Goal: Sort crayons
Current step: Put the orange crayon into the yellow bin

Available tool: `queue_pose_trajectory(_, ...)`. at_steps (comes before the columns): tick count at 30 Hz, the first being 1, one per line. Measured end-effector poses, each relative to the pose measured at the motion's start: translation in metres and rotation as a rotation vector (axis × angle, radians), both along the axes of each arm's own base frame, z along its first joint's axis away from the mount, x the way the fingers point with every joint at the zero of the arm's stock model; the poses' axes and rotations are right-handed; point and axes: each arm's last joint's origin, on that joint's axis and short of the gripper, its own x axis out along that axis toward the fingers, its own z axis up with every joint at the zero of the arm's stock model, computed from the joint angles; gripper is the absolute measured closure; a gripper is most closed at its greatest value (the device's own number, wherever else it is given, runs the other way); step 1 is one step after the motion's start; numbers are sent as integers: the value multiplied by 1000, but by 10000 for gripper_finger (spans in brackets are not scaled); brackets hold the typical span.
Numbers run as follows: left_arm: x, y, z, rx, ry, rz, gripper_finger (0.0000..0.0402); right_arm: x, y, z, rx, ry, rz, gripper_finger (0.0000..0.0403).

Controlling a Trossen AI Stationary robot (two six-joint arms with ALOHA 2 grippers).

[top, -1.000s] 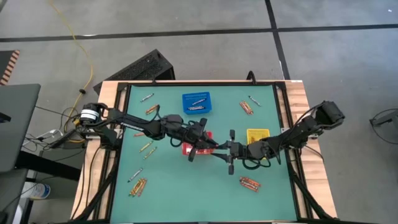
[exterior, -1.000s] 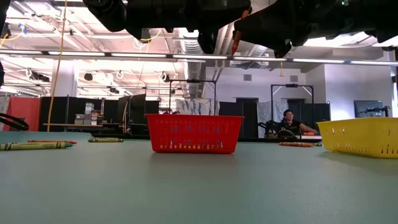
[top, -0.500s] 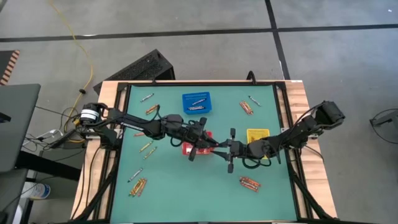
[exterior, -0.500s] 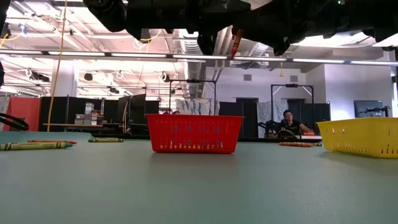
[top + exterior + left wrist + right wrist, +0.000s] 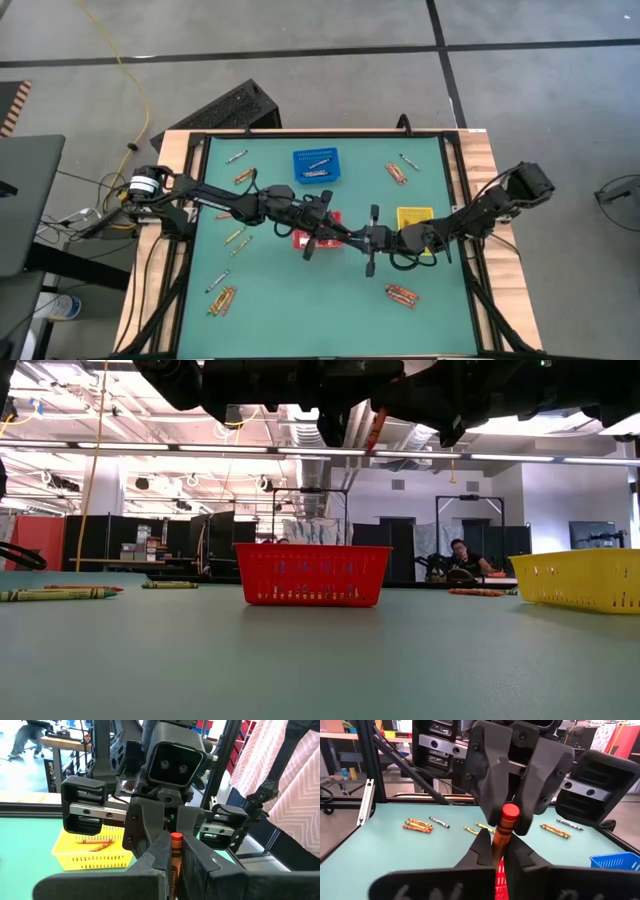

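Note:
One orange-red crayon [image 5: 502, 829] hangs in the air above the red basket [image 5: 305, 240], between my two grippers, which face each other over the table's middle. My left gripper [image 5: 175, 842] reaches in from the left and is shut on the crayon. My right gripper [image 5: 499, 840] reaches in from the right and is shut on the same crayon. In the low view the crayon [image 5: 374, 426] shows slanting below the dark arms. Other crayons [image 5: 401, 295] lie loose on the green mat. My left gripper pinches the crayon between its two fingers [image 5: 152, 857], which come in level from the table's left; one end of the crayon [image 5: 176, 838] stands out past them. The crayon is clear of the basket. My right gripper pinches the crayon's shaft [image 5: 498, 836] between its two fingers [image 5: 481, 847], level from the table's right, close to the left gripper's fingers [image 5: 492, 790]. The round end [image 5: 510, 813] sticks out beyond. The crayon slants, held in the air.
A yellow basket [image 5: 414, 218] holding crayons stands to the right and a blue basket [image 5: 316, 166] at the far middle. Crayon clusters lie at the far right [image 5: 397, 173], the near left [image 5: 222, 298] and the left [image 5: 236, 236]. A person sits in the room behind.
In the low view the crayon between the grippers has tipped from nearly upright to a slant. Both arms have stayed above the red basket.

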Motion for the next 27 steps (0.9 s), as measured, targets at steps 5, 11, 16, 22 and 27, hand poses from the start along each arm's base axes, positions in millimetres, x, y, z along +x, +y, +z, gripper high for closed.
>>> queue_pose_trajectory(5,0,0,0,8,-1,-1,384,0,0,-1,-2,7,0,398)
queue_pose_trajectory(11,0,4,-8,39,76,10,368,-2,-1,-7,19,85,-3,399)
queue_pose_trajectory(16,-5,18,-16,66,207,64,315,-16,-5,-2,78,200,-7,400)
queue_pose_trajectory(22,-19,32,-16,75,371,117,262,-47,-18,8,260,361,-83,398)
queue_pose_trajectory(27,-24,34,-19,139,442,208,255,-77,-31,10,426,496,-201,397)
